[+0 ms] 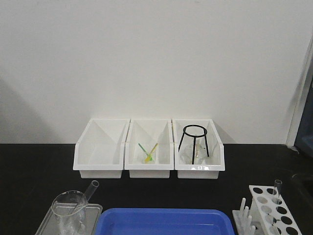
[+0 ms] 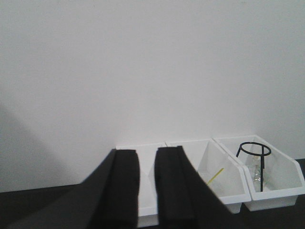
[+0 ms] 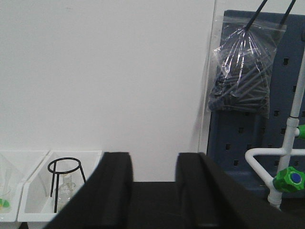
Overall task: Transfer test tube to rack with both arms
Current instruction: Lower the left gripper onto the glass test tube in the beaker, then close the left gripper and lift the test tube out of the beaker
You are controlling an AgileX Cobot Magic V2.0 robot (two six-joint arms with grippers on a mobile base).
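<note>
Left gripper (image 2: 147,191): black fingers a narrow gap apart, nothing between them, facing the white bins and wall.
Right gripper (image 3: 154,191): fingers set wider apart, holding nothing.
Test tube (image 1: 91,189): front-left on the tabletop (image 1: 29,166), leaning tilted in the beaker (image 1: 68,208) with its open rim sticking out above.
Beaker: clear, standing on a metal tray (image 1: 45,224).
Rack (image 1: 274,204): front-right, well apart from the beaker; white pegs (image 1: 244,213) along its left side.
Second tube (image 1: 278,191): clear, upright in a far hole of the rack.
Between tube and rack: a blue tray (image 1: 161,218); nothing visible in it.
Left bin (image 1: 98,170): nothing visible inside.
Middle bin (image 1: 149,170): yellow and green sticks (image 1: 148,149) over a small clear vessel.
Right bin (image 1: 199,170): black ring stand (image 1: 194,142) over clear glassware, too faint to name.
Right surroundings: blue pegboard (image 3: 238,143), hanging plastic bag (image 3: 243,71) of dark items, white pipe with green knob (image 3: 288,179).
</note>
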